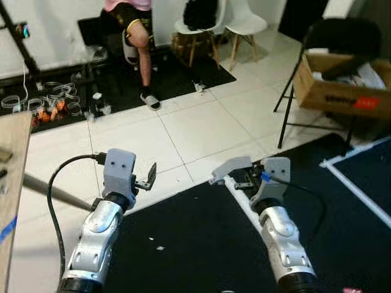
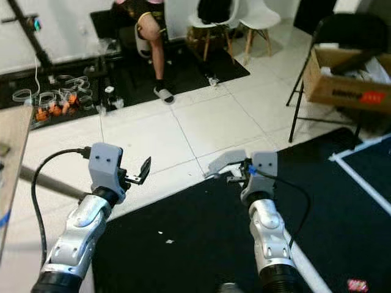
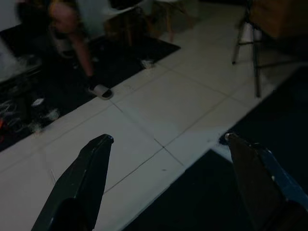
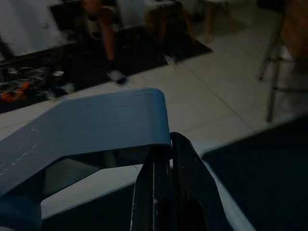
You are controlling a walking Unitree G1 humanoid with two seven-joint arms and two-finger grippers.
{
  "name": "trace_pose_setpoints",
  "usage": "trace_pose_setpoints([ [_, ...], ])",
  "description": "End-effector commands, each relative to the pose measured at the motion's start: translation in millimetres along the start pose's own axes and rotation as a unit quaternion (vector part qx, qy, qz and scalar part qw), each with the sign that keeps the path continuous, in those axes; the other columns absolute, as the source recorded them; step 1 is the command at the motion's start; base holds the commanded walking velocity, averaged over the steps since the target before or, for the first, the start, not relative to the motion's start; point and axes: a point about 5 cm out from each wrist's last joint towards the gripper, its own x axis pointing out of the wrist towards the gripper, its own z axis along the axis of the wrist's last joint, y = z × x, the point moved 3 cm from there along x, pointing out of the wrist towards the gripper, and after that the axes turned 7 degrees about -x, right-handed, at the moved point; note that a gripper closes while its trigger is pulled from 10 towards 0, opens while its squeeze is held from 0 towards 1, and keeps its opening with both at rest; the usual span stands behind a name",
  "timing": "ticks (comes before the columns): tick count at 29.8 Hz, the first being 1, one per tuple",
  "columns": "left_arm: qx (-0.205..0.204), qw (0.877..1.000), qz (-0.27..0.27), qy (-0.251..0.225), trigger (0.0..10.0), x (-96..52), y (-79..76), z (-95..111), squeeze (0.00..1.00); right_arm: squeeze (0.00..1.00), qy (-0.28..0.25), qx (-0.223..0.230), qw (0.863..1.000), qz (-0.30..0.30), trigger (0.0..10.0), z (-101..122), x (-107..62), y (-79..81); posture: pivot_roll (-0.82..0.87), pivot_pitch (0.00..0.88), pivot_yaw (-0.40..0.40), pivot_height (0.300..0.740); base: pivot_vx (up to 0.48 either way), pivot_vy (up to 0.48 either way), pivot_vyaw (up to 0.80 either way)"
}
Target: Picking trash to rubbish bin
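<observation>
Left eye view: both silver arms reach forward over a black mat (image 1: 201, 238) and white tiles, and the right gripper (image 1: 235, 177) pinches the near end of an angled grey piece of trash (image 1: 231, 166), which juts out to the left of its tips. Left wrist view: the left gripper (image 3: 168, 144) spreads wide with nothing between its fingers. Right wrist view: the two black fingers (image 4: 163, 192) press shut on the piece's right end; it looks stiff and thick, so a firm pinch near the end seems the safest hold.
</observation>
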Motion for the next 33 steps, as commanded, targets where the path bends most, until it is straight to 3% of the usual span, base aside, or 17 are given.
trace_pose_setpoints([
  [1,0.007,1.0,-0.01,0.006,10.0,0.9,0.2,-2,0.0,0.0,-0.009,0.004,1.0,-0.013,10.0,1,-2.1,-2.7,0.06,0.134,0.149,0.74,0.0,0.0,-0.8],
  [6,0.001,1.0,-0.006,0.003,10.0,0.9,-0.4,-4,0.0,0.0,-0.007,0.005,1.0,-0.015,10.0,-1,-5.3,-1.5,0.06,0.137,0.145,0.74,0.0,0.0,-0.8],
  [12,-0.043,0.998,0.036,-0.009,10.0,-5.4,7.8,-7,0.0,0.0,-0.001,0.0,1.0,0.0,10.0,-5,-6.0,1.0,0.05,0.139,0.098,0.74,0.0,0.0,-0.8],
  [18,-0.059,0.997,0.054,-0.005,10.0,-12.1,11.3,-11,0.0,0.0,0.006,-0.002,1.0,0.011,10.0,-8,-6.4,2.7,0.05,0.135,0.074,0.74,0.0,0.0,-0.8],
  [33,-0.061,0.995,0.073,-0.002,10.0,-24.6,14.1,-18,0.0,0.0,0.012,-0.006,0.999,0.035,10.0,-11,-3.6,9.2,0.05,0.116,0.024,0.74,0.0,0.0,-0.8],
])
